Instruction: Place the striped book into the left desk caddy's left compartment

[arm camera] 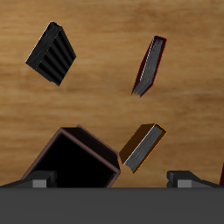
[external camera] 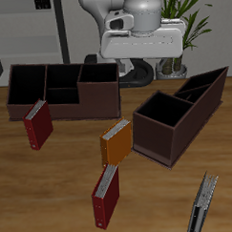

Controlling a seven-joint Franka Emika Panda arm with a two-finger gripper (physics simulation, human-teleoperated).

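The striped book (external camera: pixel 202 205) stands upright on the worktop (external camera: pixel 54 187) close to the front edge, at about 5 o'clock from the middle of the exterior view. It is well apart from the other books and from both caddies. In the wrist view the striped book (arm camera: pixel 52 52) shows its dark cover with pale lines and rests alone on the wood.

The left caddy (external camera: pixel 180 113) stands turned at an angle, at about 3 o'clock in the exterior view. Its large open compartment faces the front edge; narrower compartments lie farther back. The orange book (external camera: pixel 115 142) stands upright just beside the near corner of this caddy — whether it touches the wall I cannot tell. In the wrist view the same orange book (arm camera: pixel 143 146) is next to the caddy corner (arm camera: pixel 77 162).

One red book (external camera: pixel 105 195) stands at 6 o'clock, in front of the orange one. The other red book (external camera: pixel 36 125) stands at 9 o'clock, just before the second caddy (external camera: pixel 64 89), which sits at the back of the worktop.

The claw (arm camera: pixel 111 181) hangs high above the worktop, near the robot base. Its fingers (arm camera: pixel 185 178) stand wide apart and hold nothing — only the caddy corner, the orange book and bare wood show between them.
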